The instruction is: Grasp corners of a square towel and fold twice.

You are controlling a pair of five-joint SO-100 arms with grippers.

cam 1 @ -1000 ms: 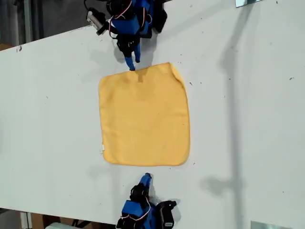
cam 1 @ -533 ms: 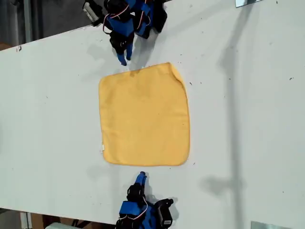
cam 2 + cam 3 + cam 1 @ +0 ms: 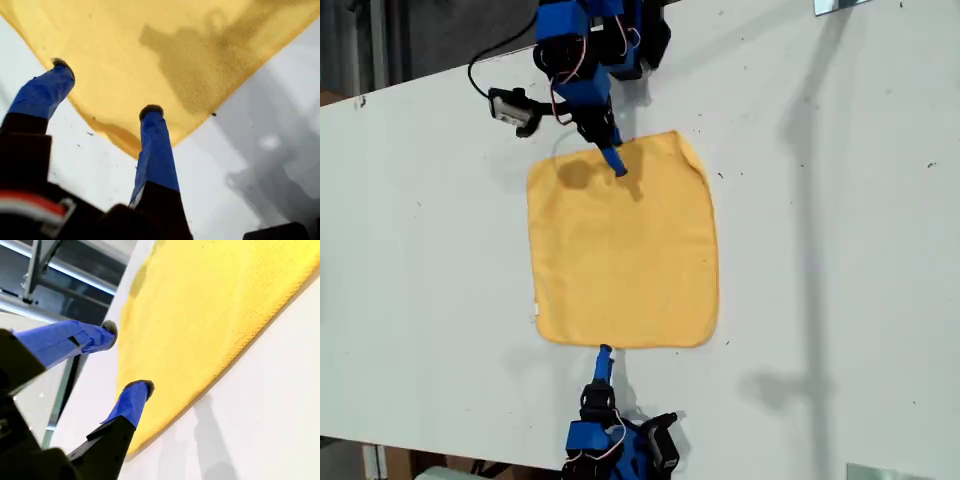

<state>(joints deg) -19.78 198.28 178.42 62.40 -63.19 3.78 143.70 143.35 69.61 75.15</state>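
The square towel (image 3: 620,250) lies flat and unfolded on the white table, with a small white tag (image 3: 534,312) on its edge at the exterior view's left. My first gripper (image 3: 615,165) comes from the exterior view's top. It hovers open just inside the towel's top edge, casting a shadow on the cloth. In the first wrist view its blue fingers (image 3: 155,145) straddle a rounded corner (image 3: 132,147) of the towel (image 3: 175,50). My second gripper (image 3: 605,352) is open at the towel's bottom edge. Its fingertips (image 3: 132,400) reach the border of the towel (image 3: 210,315).
The white table (image 3: 840,250) extends wide on both sides of the towel. Its far edge (image 3: 420,82) runs across the exterior view's upper left, with dark floor beyond. A small camera on a cable (image 3: 510,105) juts from the first arm.
My first gripper swung from beyond the towel's top edge to over the cloth. My second gripper advanced up to the towel's bottom edge, shifting slightly toward the exterior view's left.
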